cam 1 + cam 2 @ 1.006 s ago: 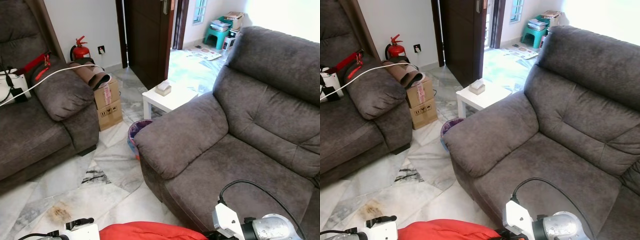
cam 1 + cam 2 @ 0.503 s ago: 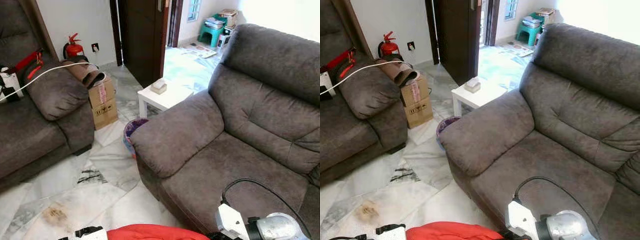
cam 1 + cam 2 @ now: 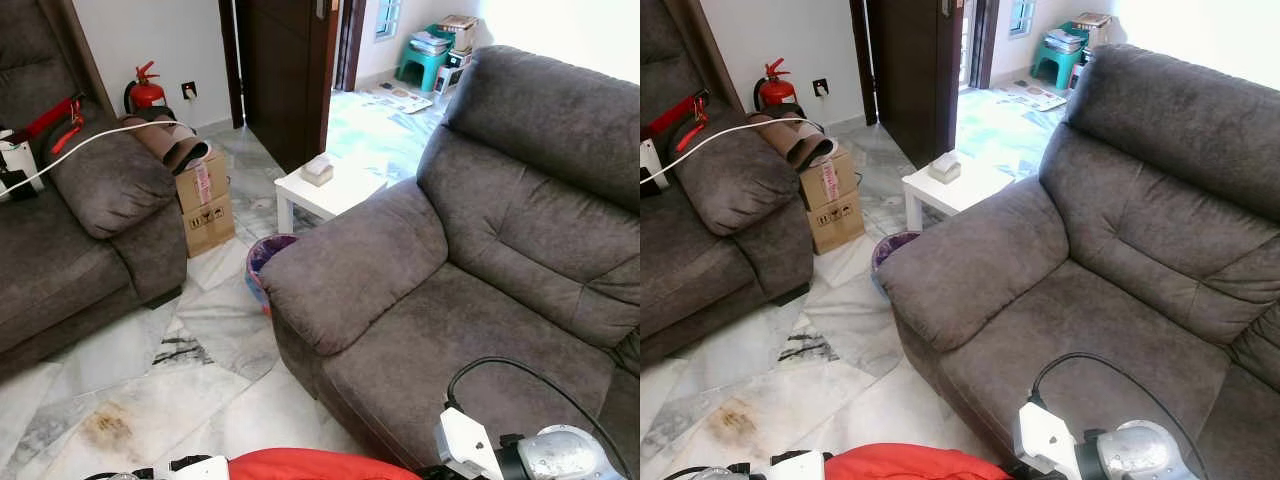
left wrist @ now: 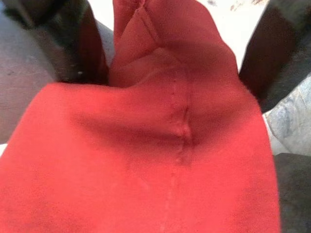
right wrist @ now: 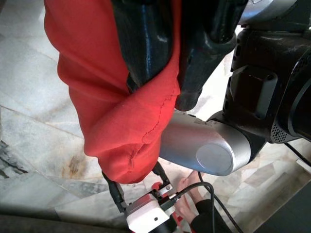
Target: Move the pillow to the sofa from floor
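1 red pillow [image 3: 315, 466], held low in front of the robot by the right claw, off the floor. 2 grey sofas: near sofa [image 3: 470, 290] to the right, second sofa [image 3: 80, 230] to the left. Left claw [image 4: 165, 53]: fingers either side of the fabric, not yet closed on pillow. Right claw [image 5: 167, 63]: fingers pinched on pillow edge. Marble floor [image 3: 170, 370] betw. sofas gives an open lane. 1 white side tabletop [image 3: 330, 190] beside near sofa's armrest.
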### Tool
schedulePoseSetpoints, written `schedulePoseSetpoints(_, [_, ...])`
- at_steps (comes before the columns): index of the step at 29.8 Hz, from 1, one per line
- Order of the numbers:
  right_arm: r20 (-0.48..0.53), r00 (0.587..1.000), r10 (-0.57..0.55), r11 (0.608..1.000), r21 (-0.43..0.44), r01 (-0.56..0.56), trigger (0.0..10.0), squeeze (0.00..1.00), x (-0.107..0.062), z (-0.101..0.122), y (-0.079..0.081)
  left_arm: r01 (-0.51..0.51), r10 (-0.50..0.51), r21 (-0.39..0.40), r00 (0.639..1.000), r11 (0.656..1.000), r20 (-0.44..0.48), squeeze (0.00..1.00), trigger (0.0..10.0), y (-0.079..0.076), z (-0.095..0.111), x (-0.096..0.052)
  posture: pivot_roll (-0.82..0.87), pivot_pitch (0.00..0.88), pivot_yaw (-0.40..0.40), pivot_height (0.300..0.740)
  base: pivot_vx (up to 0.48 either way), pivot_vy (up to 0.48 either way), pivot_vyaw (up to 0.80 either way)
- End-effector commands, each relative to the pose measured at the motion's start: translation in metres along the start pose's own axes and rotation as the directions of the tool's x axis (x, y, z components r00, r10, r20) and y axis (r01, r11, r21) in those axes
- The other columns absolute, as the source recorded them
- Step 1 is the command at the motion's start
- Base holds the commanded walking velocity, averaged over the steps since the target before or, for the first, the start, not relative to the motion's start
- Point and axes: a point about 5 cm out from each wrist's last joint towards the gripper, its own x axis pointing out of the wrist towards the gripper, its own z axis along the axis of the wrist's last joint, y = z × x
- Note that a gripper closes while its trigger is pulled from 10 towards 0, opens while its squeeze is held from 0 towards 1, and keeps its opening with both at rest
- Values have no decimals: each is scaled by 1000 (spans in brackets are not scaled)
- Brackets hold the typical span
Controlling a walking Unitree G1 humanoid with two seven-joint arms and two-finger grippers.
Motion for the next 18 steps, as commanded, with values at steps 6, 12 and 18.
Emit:
schedulePoseSetpoints(6, [70,997,30,996,-83,-24,10000,0,-3,20,2,58,-58,-7,998,998,22,0,0,-5,4,4,-4,124,-68,740,0,0,0])
schedulePoseSetpoints(12, [70,997,22,996,-83,-16,10000,0,-2,20,0,87,-87,-17,996,996,8,0,0,-10,0,3,-2,121,-64,740,0,0,0])
schedulePoseSetpoints(18, [76,997,25,996,-85,-18,10000,0,0,21,0,77,-76,-24,997,997,18,0,0,-9,1,4,0,120,-61,740,0,0,0])
